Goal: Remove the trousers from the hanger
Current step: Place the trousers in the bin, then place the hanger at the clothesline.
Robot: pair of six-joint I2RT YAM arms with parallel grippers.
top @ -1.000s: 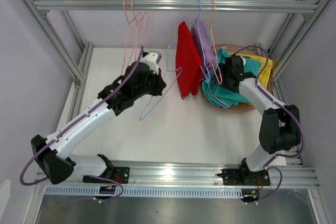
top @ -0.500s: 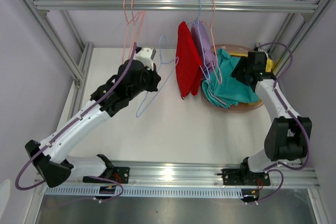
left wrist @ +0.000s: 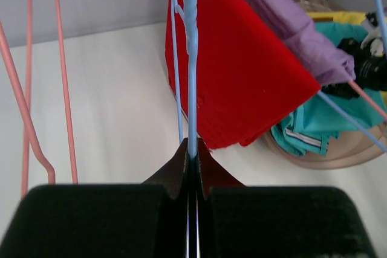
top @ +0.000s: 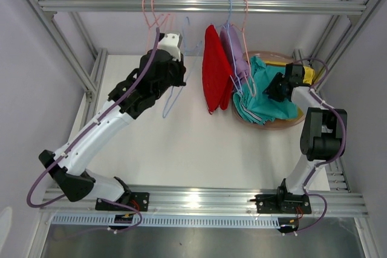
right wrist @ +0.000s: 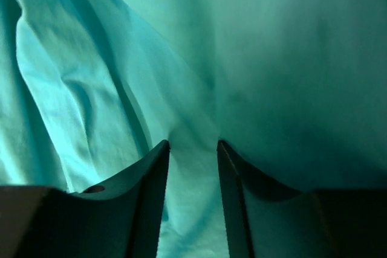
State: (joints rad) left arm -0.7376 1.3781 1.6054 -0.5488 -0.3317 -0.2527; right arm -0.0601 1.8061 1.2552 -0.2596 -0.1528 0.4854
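Observation:
Red trousers and lavender trousers hang on hangers from the rail. Teal trousers and yellow trousers lie in the pinkish tub. My left gripper is shut on a bare blue hanger, held up close to the rail, left of the red trousers. My right gripper presses into the teal trousers, jaws apart with a fold of teal cloth between them.
Two empty pink hangers hang at the rail's left. Frame posts stand at both sides of the white table. The tub sits at the back right, against the frame.
My left arm has lifted the blue hanger up and back toward the rail. The right gripper shifted slightly right, lowered onto the teal trousers in the tub, and its jaws have narrowed.

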